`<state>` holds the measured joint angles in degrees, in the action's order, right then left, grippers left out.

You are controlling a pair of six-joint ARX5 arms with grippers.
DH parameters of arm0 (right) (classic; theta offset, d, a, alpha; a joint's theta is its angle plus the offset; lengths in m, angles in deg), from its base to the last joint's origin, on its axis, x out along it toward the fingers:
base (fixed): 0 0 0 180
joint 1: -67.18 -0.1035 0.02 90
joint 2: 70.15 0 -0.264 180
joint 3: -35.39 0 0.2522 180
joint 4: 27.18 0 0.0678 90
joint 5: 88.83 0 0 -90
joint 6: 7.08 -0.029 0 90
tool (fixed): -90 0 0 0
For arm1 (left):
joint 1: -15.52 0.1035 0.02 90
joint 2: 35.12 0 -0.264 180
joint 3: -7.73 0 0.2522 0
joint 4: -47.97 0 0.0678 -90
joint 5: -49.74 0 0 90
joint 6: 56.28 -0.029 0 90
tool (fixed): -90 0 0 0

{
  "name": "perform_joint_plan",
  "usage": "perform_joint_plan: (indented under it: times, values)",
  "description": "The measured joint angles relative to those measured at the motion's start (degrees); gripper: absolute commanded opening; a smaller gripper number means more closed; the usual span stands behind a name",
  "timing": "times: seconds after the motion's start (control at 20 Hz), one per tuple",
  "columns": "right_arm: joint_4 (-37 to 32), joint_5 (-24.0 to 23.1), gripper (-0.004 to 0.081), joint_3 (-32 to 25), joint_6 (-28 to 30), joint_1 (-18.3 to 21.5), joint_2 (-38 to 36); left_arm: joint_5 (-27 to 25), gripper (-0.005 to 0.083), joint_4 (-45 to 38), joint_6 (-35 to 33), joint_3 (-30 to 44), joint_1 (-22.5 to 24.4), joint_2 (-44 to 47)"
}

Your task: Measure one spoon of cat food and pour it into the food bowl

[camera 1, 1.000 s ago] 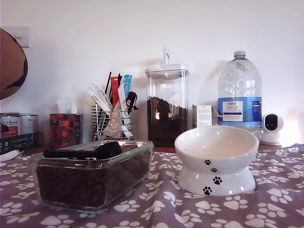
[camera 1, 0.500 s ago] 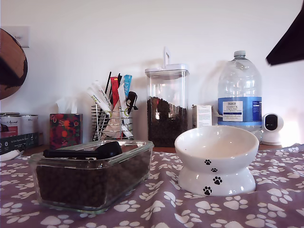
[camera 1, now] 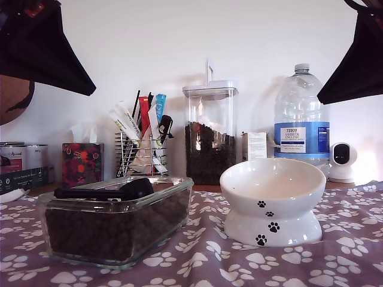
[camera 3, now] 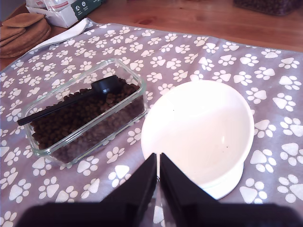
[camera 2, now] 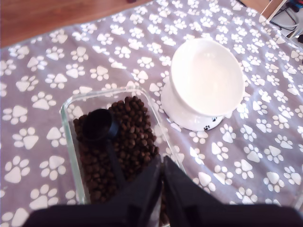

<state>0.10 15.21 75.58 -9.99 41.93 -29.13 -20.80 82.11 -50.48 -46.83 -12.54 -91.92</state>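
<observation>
Purple cloth (camera 1: 335,251) printed with white paw marks covers the table across the lower half of the exterior view, with bare wood (camera 3: 199,19) showing beyond it. Two dark arm shapes hang in the upper corners of the exterior view, one at the upper left (camera 1: 42,48) and one at the upper right (camera 1: 359,60); which arm is which I cannot tell from there. At the lower left of the exterior view sits a rectangular clear glass dish (camera 1: 179,197), filled with the cat food (camera 1: 114,230), small dark brown pellets. At the lower centre-right stands the food bowl (camera 1: 272,200), white and glossy on a wide pedestal with black paw prints, empty inside, near the dish but apart from it. Behind them in the middle of the exterior view rise a tall clear canister (camera 1: 210,134) with a white lid, a wire rack (camera 1: 140,152) of coloured utensils to its left, and a large water bottle (camera 1: 301,116) to its right. The spoon (camera 1: 105,191) lies on top of the kibble in the dish, its round cup (camera 2: 100,125) open upward and its thin handle (camera 3: 52,109) stretched along the dish. My first pincer (camera 2: 163,170) hovers above the dish's near end, its jaws drawn nearly together and holding nothing. My second pincer (camera 3: 157,165) hovers over the near rim of the food bowl, jaws likewise nearly closed and empty.
</observation>
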Motion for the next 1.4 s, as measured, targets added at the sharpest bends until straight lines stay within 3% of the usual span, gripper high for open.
perform_joint_plan:
  times: [0.15, 0.3, 0.5, 0.55, 0.7, 0.9, 1.05, 1.4]
  values:
    - [0.0, 0.0, -0.0011, 0.0, 0.2, 0.0, 0.0, -1.3, -0.0009, -1.1, -0.6, 0.1, -0.3, -1.1]
    - [-0.1, 0.0, -0.0011, 0.0, 1.5, 0.0, 0.0, -6.2, -0.001, -7.8, -0.9, 1.7, -1.7, -0.9]
    - [0.0, -1.1, -0.0011, 0.0, 2.3, 0.0, 0.0, -8.0, -0.0008, -11.9, -0.9, 7.9, -3.1, 1.6]
    - [0.0, -1.1, -0.0011, 0.0, 2.8, 0.0, 0.0, -8.1, 0.0022, -11.0, -0.9, 9.0, -3.4, 1.5]
    - [0.0, -1.1, -0.0011, 0.0, 2.8, 0.0, 0.0, -8.6, 0.026, -10.6, -1.3, 9.7, -4.7, 0.9]
    - [0.0, -1.1, -0.0011, 0.0, 2.8, 0.0, 0.0, -10.9, 0.0267, -11.3, -1.3, 9.6, -5.7, -1.0]
    - [0.0, -1.1, -0.0011, 0.0, 2.9, 0.0, 0.0, -11.0, 0.0267, -12.1, -1.3, 9.6, -5.7, -7.3]
    - [0.0, -1.1, -0.0011, 0.0, 2.9, 0.0, 0.0, -11.0, 0.0267, -19.1, -1.5, 9.6, -5.7, -13.3]
